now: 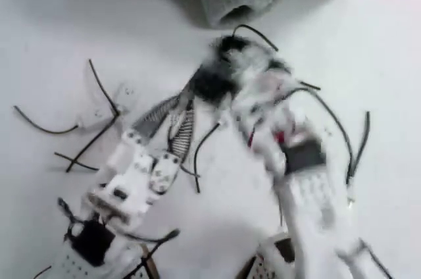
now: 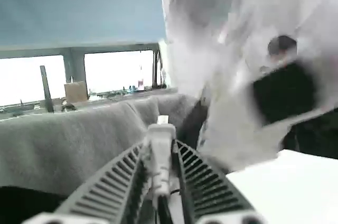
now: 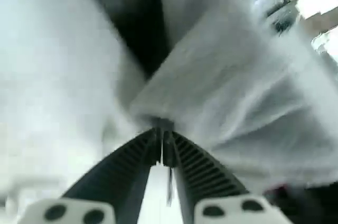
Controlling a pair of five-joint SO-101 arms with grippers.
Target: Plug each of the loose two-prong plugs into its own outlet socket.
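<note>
While the left gripper [image 2: 161, 152] stands raised above the white table [image 1: 368, 42], its two dark ribbed fingers [image 2: 119, 179] are closed narrow on a small white two-prong plug [image 2: 160, 135]. The plug is upright between them, and a black cord runs down from it. Behind the plug, in the left wrist view, lies a grey folded cloth [image 2: 63, 145].

In the right wrist view the right gripper [image 3: 161, 147] has its fingertips drawn almost together. A thin dark strip shows in the slit just under them, but I cannot tell what it is. From above, the white right arm [image 1: 296, 160] is blurred and reaches toward the middle of the table.

A small white outlet socket block [image 1: 125, 95] lies flat on the table, apart from both grippers, with thin black cords [image 1: 99, 131] around it.
</note>
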